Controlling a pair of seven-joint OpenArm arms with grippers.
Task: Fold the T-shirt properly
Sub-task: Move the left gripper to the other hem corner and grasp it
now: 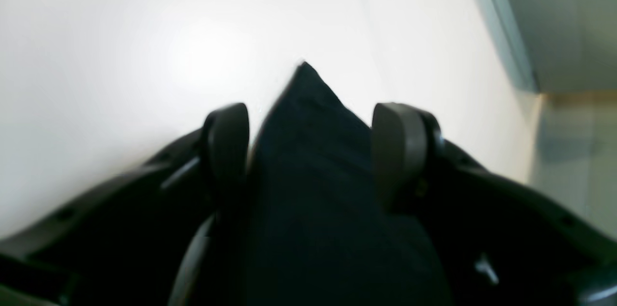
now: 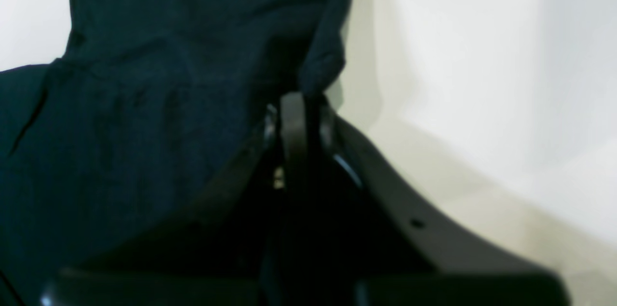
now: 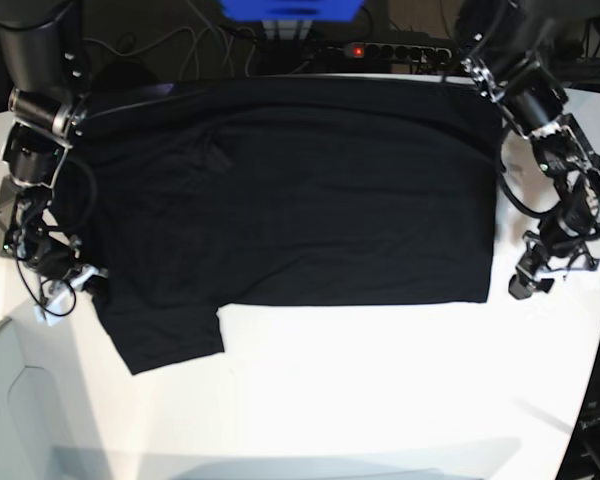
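Note:
The black T-shirt (image 3: 300, 200) lies spread over the far half of the white table (image 3: 380, 380), with one sleeve hanging toward the near left. My left gripper (image 3: 520, 288) is in the air to the right of the shirt's near right corner. In the left wrist view its fingers (image 1: 226, 142) stand apart, and a pointed corner of the T-shirt (image 1: 308, 152) lies on the table below and beyond them. My right gripper (image 3: 88, 283) is at the shirt's left edge beside the sleeve. In the right wrist view the right gripper (image 2: 299, 99) is shut on a bunched fold of the T-shirt (image 2: 144, 79).
A power strip (image 3: 380, 48) with a red light and cables runs behind the table's far edge, beside a blue object (image 3: 290, 8). The table's edge (image 1: 506, 31) shows at the right of the left wrist view, with floor beyond it.

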